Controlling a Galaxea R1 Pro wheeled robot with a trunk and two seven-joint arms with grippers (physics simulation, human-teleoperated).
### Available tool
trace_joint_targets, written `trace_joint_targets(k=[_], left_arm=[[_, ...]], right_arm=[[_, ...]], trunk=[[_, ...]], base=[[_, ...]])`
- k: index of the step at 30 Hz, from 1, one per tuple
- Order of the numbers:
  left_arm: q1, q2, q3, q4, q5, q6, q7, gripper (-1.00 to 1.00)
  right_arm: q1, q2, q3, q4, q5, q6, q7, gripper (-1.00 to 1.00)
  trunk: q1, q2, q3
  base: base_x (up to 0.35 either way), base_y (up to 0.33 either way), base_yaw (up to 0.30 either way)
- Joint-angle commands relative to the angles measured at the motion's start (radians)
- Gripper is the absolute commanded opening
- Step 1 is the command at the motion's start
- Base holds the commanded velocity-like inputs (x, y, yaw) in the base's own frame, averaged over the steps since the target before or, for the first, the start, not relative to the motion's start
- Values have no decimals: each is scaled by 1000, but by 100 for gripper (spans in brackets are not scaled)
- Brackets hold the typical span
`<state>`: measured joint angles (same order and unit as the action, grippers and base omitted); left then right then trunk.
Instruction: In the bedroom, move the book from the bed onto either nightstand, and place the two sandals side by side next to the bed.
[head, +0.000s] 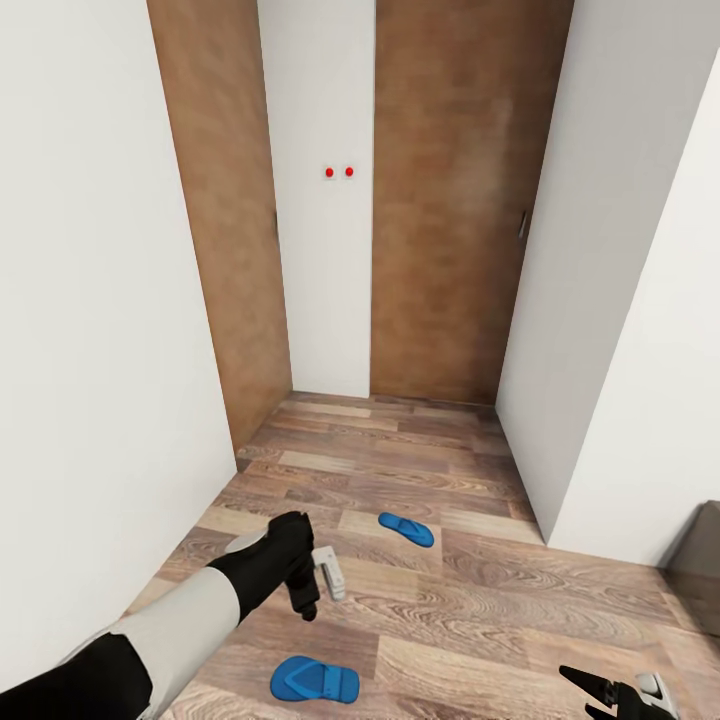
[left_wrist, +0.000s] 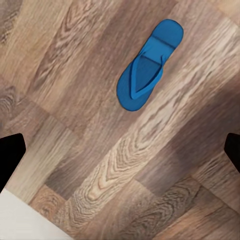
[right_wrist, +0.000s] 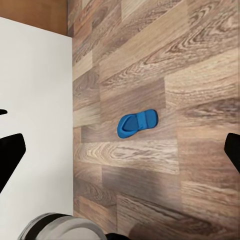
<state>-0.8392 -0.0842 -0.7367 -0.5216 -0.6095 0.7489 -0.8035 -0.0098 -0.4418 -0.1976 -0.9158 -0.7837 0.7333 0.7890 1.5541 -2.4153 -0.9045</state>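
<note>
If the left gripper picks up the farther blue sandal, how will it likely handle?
The farther sandal lies flat on the wood floor, so it shouldn't roll or tip. Its thin sole and straps suggest it is light and may flex. The open left gripper probably needs an edge pinch.

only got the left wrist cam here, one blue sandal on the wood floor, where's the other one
Observer: The head view shows a second sandal farther from the robot, toward the brown doors.
Operator: and the one i see?
Observer: That near sandal lies below the left gripper in the head view.
Operator: right gripper busy?
Observer: No, the right gripper is open, low at the head view's right corner, holding nothing.
</note>
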Motion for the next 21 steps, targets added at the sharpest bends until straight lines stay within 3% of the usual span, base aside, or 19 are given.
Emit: trace_joint_targets(k=[1, 12, 21], left_arm=[[-1, 1, -1, -2, -10, 2, -9, 100], [-3, 4, 0, 0, -10, 1, -10, 100], [-3, 4, 0, 0, -10, 1, -11, 100]], right_arm=[[0, 0, -1, 0, -3, 6, 1, 100], [0, -3, -6, 0, -9, 6, 4, 100], [-1, -3, -6, 0, -9, 7, 4, 100]], trunk=[[4, -8, -4], [46, -85, -39], [50, -87, -74]], base=[[0, 0, 0], [0, 0, 0], [0, 0, 0]])
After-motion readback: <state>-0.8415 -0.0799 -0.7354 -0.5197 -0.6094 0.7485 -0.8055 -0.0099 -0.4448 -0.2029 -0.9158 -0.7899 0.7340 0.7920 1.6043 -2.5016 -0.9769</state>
